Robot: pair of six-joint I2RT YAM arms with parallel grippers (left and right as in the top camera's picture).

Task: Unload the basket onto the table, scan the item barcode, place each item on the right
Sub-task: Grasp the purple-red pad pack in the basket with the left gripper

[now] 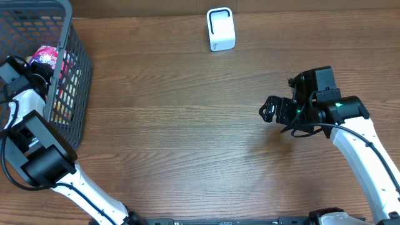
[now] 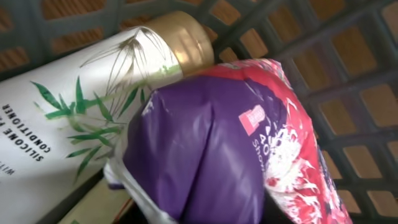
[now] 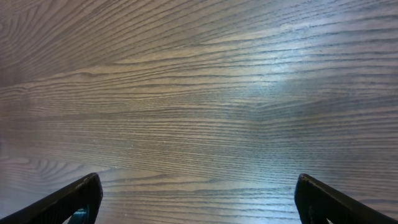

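Purple pouch (image 2: 205, 155) lies in grey basket (image 1: 78, 81) on dark wood-grain table (image 1: 187, 137).

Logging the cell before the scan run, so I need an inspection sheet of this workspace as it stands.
Surface: brown wood-grain table, no spills seen.
Job's things: white rounded scanner box at the far edge; purple-and-pink crinkly pouch in the dark grey mesh basket.
Clutter: white leaf-printed bottle with gold cap, lying partly behind the pouch.
Grippers: left gripper inside the basket by the pouch, jaws hidden; right gripper open above the table, holding nothing.
Cables: black cables along both arms.
Surroundings: nothing seen.
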